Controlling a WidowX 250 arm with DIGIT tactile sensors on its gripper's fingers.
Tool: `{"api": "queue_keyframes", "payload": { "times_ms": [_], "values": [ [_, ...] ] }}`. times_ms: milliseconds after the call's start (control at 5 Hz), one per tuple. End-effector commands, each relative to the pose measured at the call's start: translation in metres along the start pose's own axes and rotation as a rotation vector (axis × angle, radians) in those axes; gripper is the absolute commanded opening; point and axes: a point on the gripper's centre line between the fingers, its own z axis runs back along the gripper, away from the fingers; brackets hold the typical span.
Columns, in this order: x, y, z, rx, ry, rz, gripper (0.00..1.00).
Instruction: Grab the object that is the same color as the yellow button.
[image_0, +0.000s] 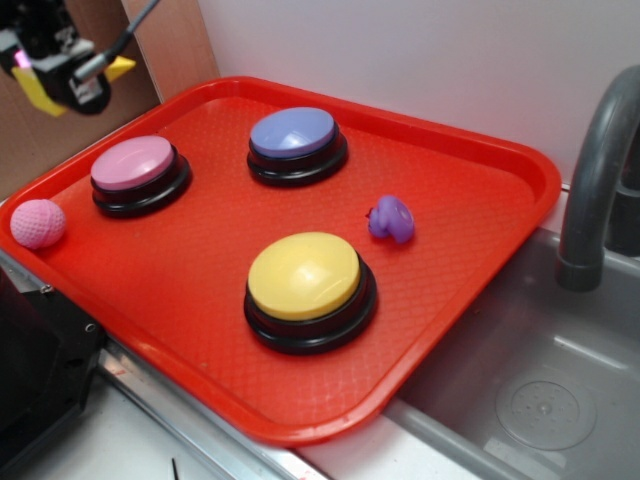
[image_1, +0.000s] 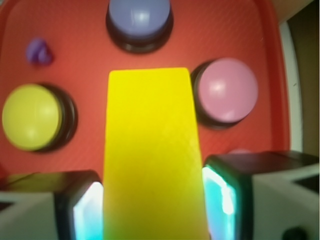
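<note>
Gripper (image_0: 75, 75) raised above the far left corner of the red tray (image_0: 470, 260), jaws clamped on the yellow wedge block (image_1: 152, 150), one pad pressing each long side, block clear of the tray. On the tray below: yellow button (image_0: 303, 275) near the front edge, pink button (image_0: 133, 163), blue-purple button (image_0: 293, 132), purple duck (image_0: 391, 218), pink ball (image_0: 38, 222) at the left rim. Grey sink (image_0: 540, 400) to the right
</note>
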Motion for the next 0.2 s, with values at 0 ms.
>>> {"api": "queue_keyframes", "payload": {
  "times_ms": [0],
  "values": [
    [0.0101, 0.004, -0.0027, 0.01, -0.012, -0.003, 0.0]
  ]
}}
